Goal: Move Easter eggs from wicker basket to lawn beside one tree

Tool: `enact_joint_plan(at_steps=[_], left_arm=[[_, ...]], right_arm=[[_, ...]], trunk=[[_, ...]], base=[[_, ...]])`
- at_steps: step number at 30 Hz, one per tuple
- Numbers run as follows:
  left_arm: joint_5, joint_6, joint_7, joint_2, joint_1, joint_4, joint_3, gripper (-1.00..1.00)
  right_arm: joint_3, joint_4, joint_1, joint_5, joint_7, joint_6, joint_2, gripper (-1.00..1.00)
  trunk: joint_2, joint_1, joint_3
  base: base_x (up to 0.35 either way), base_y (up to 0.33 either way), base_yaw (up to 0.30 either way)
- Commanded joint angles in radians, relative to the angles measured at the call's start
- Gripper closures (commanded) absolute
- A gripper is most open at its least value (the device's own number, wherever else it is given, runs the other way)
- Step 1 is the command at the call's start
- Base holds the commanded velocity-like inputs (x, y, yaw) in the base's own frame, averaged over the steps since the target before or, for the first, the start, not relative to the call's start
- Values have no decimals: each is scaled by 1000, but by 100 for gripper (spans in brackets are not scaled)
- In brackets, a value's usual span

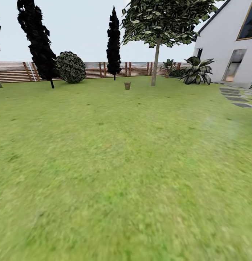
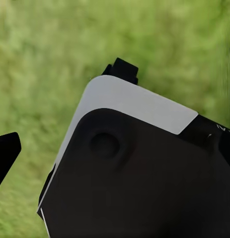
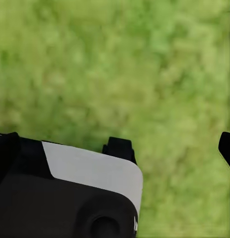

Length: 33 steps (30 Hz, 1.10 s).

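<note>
A black-and-white robot body part (image 2: 139,173) fills the foreground above blurred green lawn (image 2: 50,54). One dark fingertip (image 2: 5,151) of the left hand pokes in.

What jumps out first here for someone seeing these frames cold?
Mostly the lawn, a broad green sweep running back to the slatted fence. Far off on it stands the small wicker basket, just left of the bare-trunked tree, with two dark cypresses along the fence and the white house at right.
</note>
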<state>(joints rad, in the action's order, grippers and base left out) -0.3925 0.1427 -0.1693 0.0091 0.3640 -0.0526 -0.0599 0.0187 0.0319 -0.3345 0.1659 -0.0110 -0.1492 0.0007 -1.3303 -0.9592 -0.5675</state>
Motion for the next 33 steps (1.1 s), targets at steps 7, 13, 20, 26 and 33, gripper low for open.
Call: enact_joint_plan(at_steps=[7, 13, 20, 26, 33], left_arm=[[1, 2, -3, 0, 1, -1, -6, -100], [1, 2, -3, 0, 1, -1, -6, -100], [1, 2, -3, 0, 1, -1, -6, -100], [1, 2, -3, 0, 1, -1, -6, -100], [1, 2, -3, 0, 1, -1, -6, -100]], right_arm=[[1, 3, -1, 4, 0, -6, 1, -100], [1, 3, -1, 4, -1, -6, 1, -100], [1, 3, -1, 4, 0, -7, 1, -100], [1, 3, -1, 4, 0, -7, 1, -100], [1, 3, -1, 2, 0, -6, 0, -100]], trunk=[[0, -1, -1], [0, -1, -1], [0, -1, -1], [0, -1, -1], [0, -1, -1]], base=[[325, 0, 0], [325, 0, 0], [325, 0, 94], [325, 0, 12], [326, 0, 1]])
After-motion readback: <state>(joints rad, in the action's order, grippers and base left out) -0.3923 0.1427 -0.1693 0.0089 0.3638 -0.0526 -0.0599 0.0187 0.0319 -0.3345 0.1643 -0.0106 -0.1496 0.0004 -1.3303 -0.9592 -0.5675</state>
